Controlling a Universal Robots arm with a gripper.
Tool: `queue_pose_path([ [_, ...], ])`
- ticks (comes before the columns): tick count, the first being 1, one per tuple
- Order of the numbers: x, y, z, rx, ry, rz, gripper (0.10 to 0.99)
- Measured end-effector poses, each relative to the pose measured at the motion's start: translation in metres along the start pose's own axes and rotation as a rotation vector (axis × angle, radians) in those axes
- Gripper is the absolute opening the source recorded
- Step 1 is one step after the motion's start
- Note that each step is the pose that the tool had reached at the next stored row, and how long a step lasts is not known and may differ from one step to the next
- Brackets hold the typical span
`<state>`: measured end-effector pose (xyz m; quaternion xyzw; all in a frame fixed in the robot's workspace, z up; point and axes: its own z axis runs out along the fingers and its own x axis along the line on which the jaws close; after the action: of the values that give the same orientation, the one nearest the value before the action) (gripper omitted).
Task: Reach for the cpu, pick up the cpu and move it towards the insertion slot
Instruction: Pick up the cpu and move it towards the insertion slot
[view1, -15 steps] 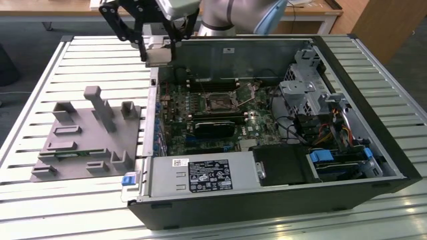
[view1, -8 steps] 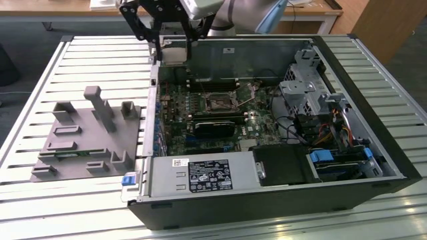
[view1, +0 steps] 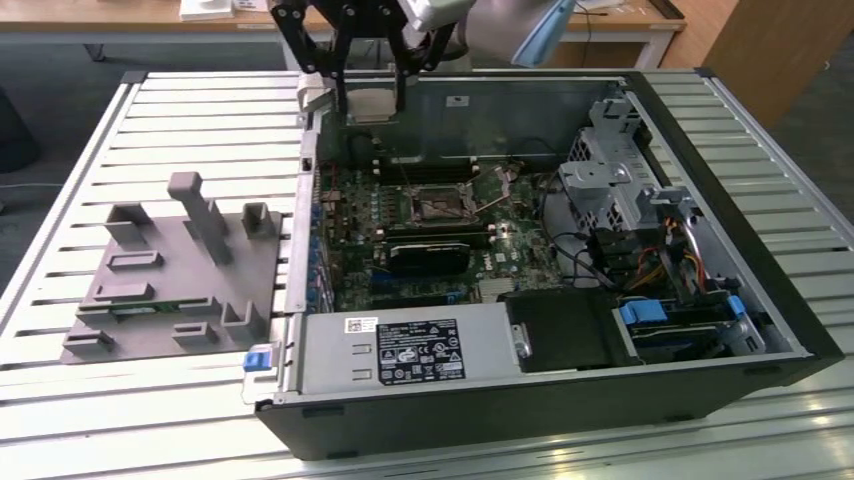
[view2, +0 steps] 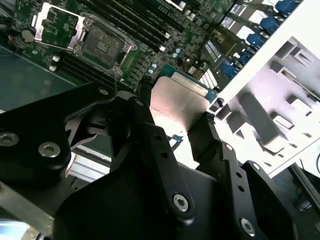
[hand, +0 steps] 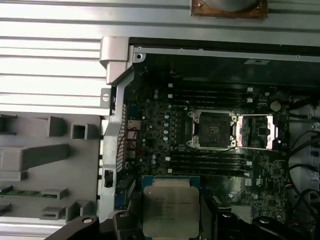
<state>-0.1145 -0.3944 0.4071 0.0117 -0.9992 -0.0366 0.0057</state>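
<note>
Cpu is sitting clamped between the two black fingers of the gripper, its silvery metal top and green rim showing in both wrist views. In the second wrist view one finger is pressing on one edge of the chip and the other finger on the opposite edge, so the jaws are standing closed to just the chip's width, with the flat chip spanning the gap between them and its far end jutting out past the fingertips.

In the exterior view the gripper is hanging above the far edge of the open computer case, with the chip showing pale between the black links, well clear of the board below.

The insertion slot is lying open on the green motherboard, its dark square socket framed in silvery metal with the hinged load plate folded back beside it. The chip is being held apart from the socket, not over it. Black memory slots are lying between the two. The grey fixture block is resting on the slatted table outside the case.
</note>
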Motion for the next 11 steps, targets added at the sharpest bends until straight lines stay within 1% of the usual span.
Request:
queue_pose_path([
  [11, -0.0231, 0.0201, 0.0017, 0.0, 0.0, 0.0, 0.541],
])
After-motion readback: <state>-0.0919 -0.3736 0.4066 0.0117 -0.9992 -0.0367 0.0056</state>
